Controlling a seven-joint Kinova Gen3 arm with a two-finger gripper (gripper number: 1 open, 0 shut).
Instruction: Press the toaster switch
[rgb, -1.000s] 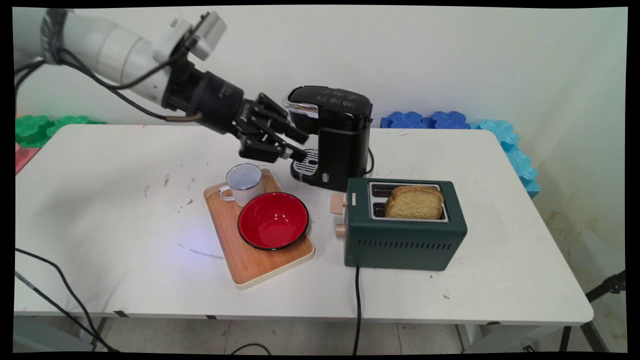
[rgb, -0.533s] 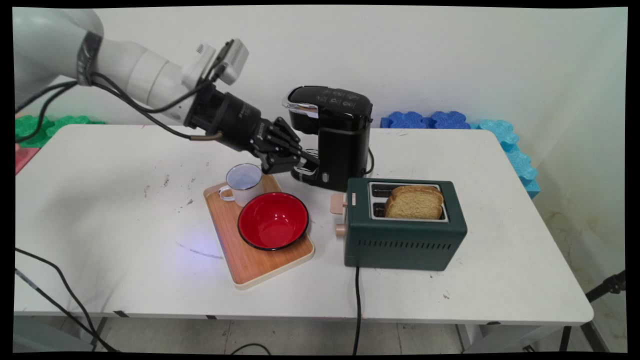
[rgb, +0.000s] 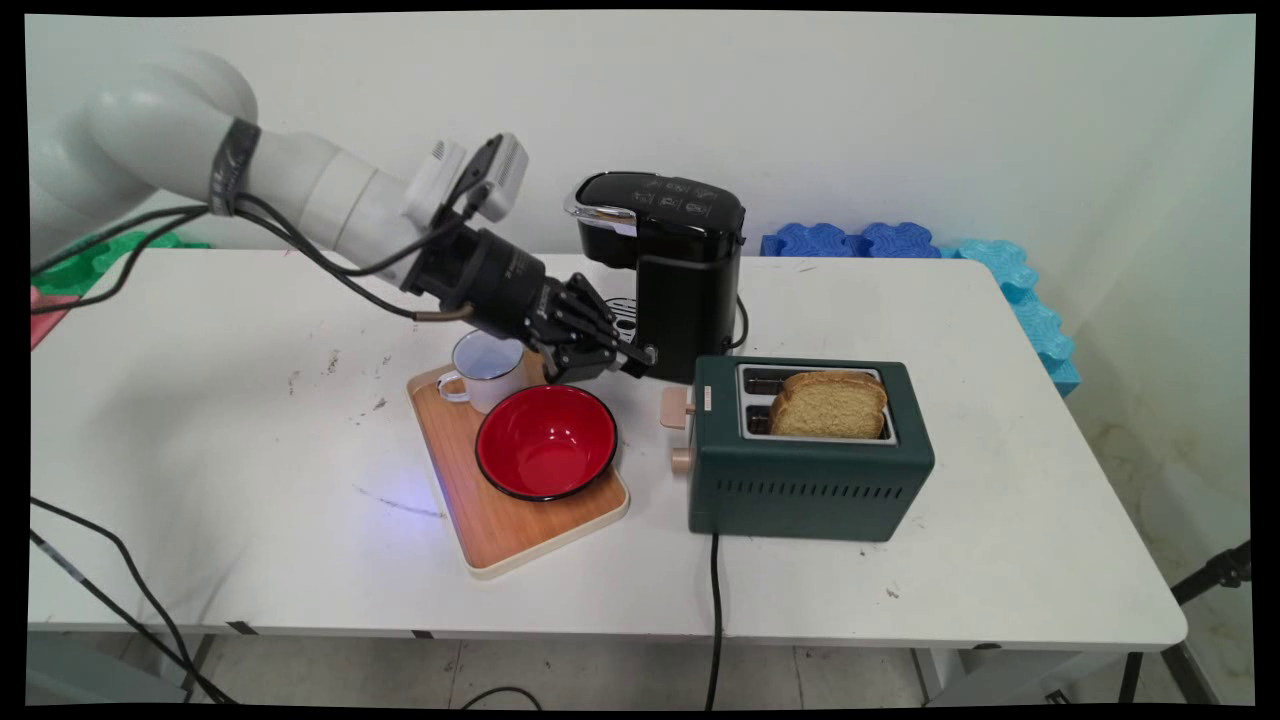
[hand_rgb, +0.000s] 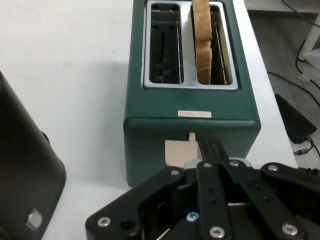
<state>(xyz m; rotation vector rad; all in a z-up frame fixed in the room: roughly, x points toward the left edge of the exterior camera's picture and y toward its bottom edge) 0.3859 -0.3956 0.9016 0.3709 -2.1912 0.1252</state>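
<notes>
White table (rgb: 250, 480): gripper (rgb: 640, 356), fingers pressed together and empty, has dropped from beside the coffee machine (rgb: 670, 270) toward the green toaster (rgb: 810, 480) lever (hand_rgb: 176, 153); bread (rgb: 830, 405) seated in slot.

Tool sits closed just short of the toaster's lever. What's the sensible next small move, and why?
Probably ease the tool forward over the lever. It is shut, aimed at the toaster end, with a gap left, and bread stands high in one slot.

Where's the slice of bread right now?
The slice of bread stands upright in one slot of the green toaster, right of the wooden tray, in front of the coffee machine.
</notes>
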